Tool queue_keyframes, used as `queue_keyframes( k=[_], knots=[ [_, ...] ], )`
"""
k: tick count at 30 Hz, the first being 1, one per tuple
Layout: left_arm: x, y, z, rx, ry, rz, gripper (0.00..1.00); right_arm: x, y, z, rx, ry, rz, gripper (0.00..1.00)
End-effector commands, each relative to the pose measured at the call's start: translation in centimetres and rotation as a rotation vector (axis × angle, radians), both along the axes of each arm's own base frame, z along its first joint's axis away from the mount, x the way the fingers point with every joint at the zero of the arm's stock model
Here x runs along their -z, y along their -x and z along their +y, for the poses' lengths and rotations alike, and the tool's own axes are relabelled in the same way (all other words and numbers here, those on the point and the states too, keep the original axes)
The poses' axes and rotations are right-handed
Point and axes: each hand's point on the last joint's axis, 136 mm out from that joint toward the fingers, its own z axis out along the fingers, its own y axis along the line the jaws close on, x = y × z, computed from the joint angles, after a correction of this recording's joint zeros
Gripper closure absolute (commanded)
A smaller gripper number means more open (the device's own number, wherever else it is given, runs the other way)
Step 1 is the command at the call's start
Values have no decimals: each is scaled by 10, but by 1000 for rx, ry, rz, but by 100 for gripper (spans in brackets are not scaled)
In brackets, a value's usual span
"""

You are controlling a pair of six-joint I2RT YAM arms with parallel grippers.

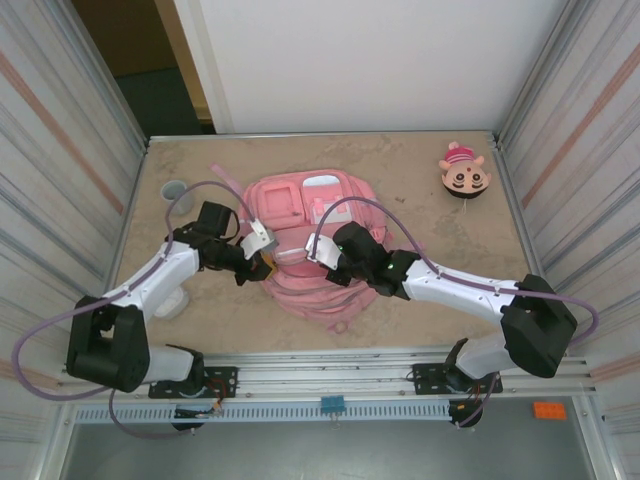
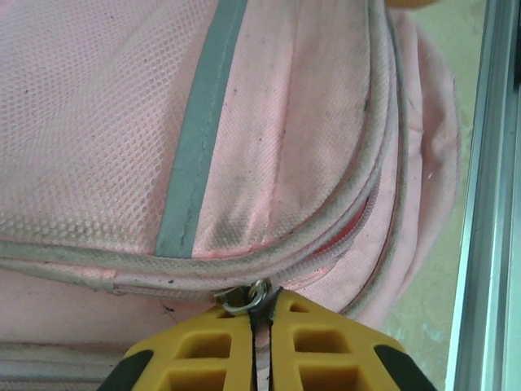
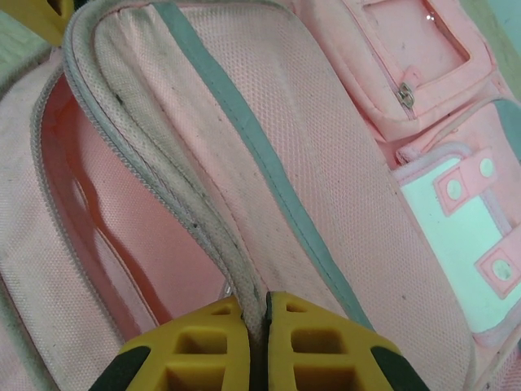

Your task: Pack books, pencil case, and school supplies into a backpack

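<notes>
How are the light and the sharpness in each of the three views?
Top external: soft even light, sharp, faint shadows beside the backpack. Left wrist: zipper pull sharp, rail at right blurred. Right wrist: sharp throughout, small glare on the pocket window.

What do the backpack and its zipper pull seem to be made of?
The backpack looks like soft synthetic mesh cloth, matte pink: a fine grid weave and creases show. The zipper pull is probably metal: a small grey ring with a slight shine.
</notes>
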Motion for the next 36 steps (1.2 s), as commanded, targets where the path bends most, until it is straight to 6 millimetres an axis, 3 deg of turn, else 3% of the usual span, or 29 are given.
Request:
queue_keyframes(
  k=[1,5,10,20,21,27,32,36],
  knots=[
    [-28,12,-16,-35,124,68,100,-12,-6,3,34,-77,-7,100],
    [-39,20,-29,-46,187,113,100,-15,-4,5,31,-102,1,100],
    [-38,35,-48,-27,191,158,100,-19,-3,7,30,-127,4,100],
    [-23,25,-50,-319,322,325,100,-22,2,1,51,-161,23,100],
    [-19,25,-49,-343,328,333,100,-24,3,-1,62,-173,36,97],
    [-5,28,-41,-413,351,331,100,-61,13,-28,308,-493,282,53],
    [0,31,-37,-417,357,304,100,-54,34,-48,581,-779,612,47],
    [6,34,-37,-409,363,314,100,-41,48,-45,706,-989,871,46]
  ],
)
